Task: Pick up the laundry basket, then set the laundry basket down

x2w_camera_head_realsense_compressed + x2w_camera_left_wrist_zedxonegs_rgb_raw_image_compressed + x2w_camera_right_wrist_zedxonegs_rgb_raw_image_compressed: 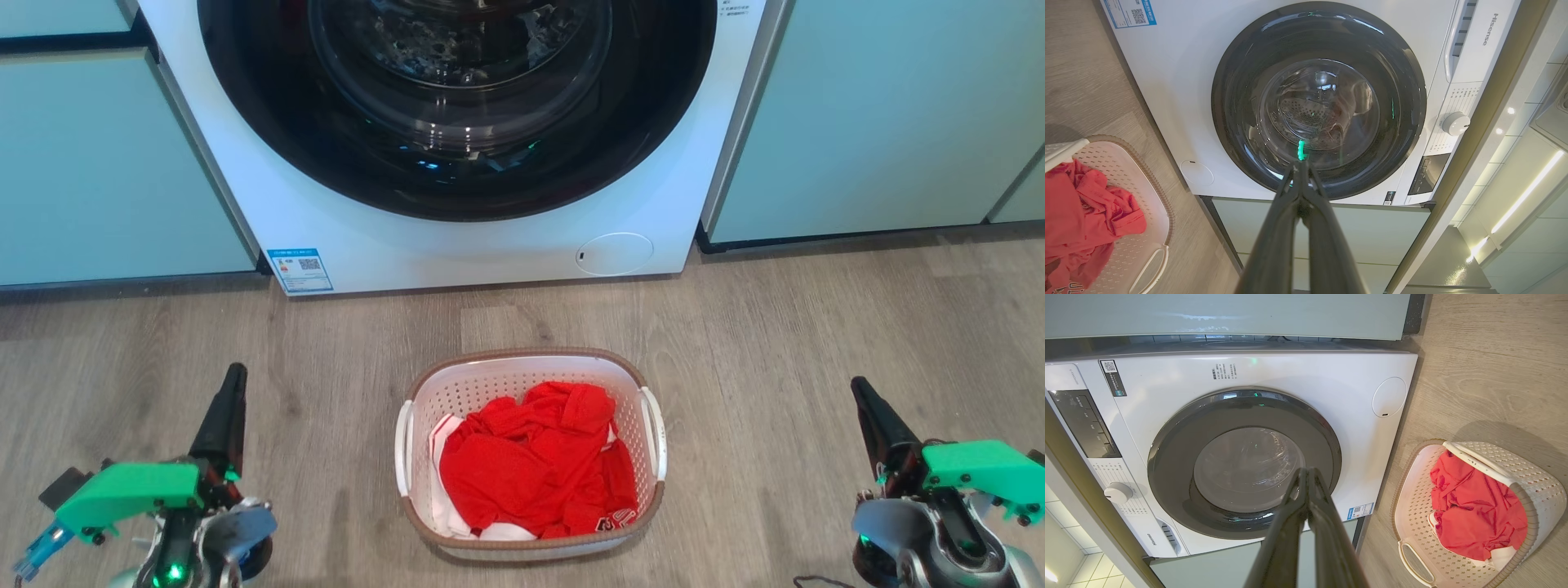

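1. While the laundry basket (506,388) stands upright on the wooden floor (775,343) just in front of the washing machine (457,245), it sits midway between the two arms, so neither arm is clearly nearer.
2. The left end effector (235,377) is well apart from the basket on its left. Its two dark fingers are pressed together and grip nothing.
3. The right end effector (861,394) mirrors it on the other side, equally apart from the basket, with its fingers likewise closed on nothing.
4. Both end effectors point forward toward the washer rather than inward. In the left wrist view the closed tips (1300,167) aim at the washer door and the basket (1155,196) lies off to the side. The right wrist view shows the same, with the tips (1306,473) on the door and the basket (1535,486) at the edge.
5. The basket's white side handles face outward, the left handle (402,449) toward the left arm and the right handle (657,441) toward the right arm. Foreshortening leaves it unclear which way the long axis runs.
6. A crumpled red garment (531,465) fills the basket's bottom, below the brown rim.
7. In my judgement, this layout fits two stages equally well: a basket waiting to be lifted, or one put back down with the arms drawn clear.
8. Any grasp from here depends on that sideways offset, each arm reaching inward to the handle on its own side.
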